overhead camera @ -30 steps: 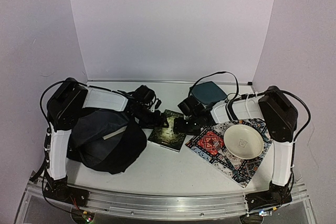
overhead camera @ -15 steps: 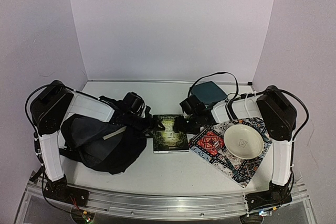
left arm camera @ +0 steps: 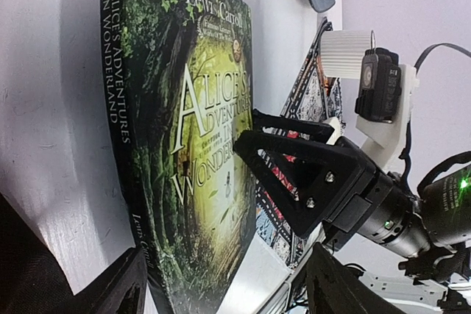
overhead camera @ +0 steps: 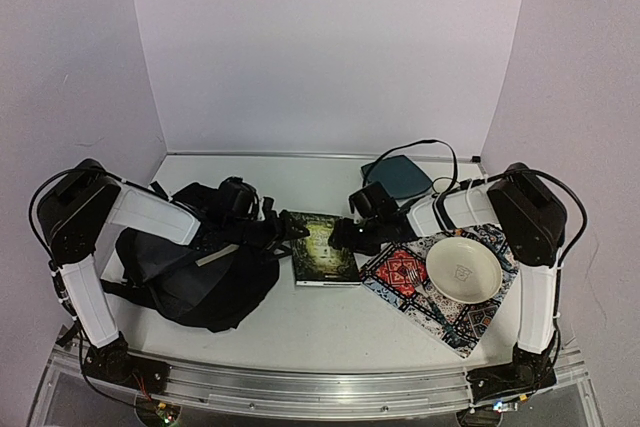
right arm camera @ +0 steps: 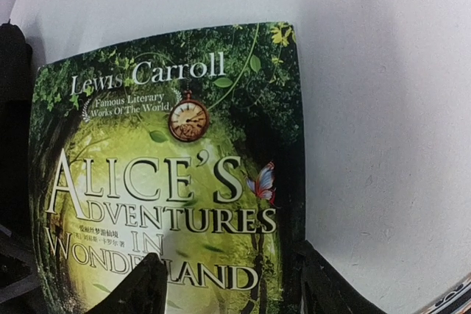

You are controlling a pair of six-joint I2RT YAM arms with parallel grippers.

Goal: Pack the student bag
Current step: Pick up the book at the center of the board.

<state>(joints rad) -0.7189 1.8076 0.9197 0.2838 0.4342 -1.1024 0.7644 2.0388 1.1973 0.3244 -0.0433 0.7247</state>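
Beside the student bag [overhead camera: 200, 277], slumped on the left of the table [overhead camera: 300, 332], the book [overhead camera: 325, 249] has swung square since a second ago. At its bag-side edge sits the left gripper [overhead camera: 290, 229], fingers spread, seemingly astride a corner. Over the cover hovers the right gripper [overhead camera: 343, 237], fingers likewise apart.

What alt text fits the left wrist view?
A green Alice's Adventures in Wonderland book lies on the table, its near end between the fingers of the open left gripper. The right gripper, also open, reaches over it, with a patterned cloth behind.
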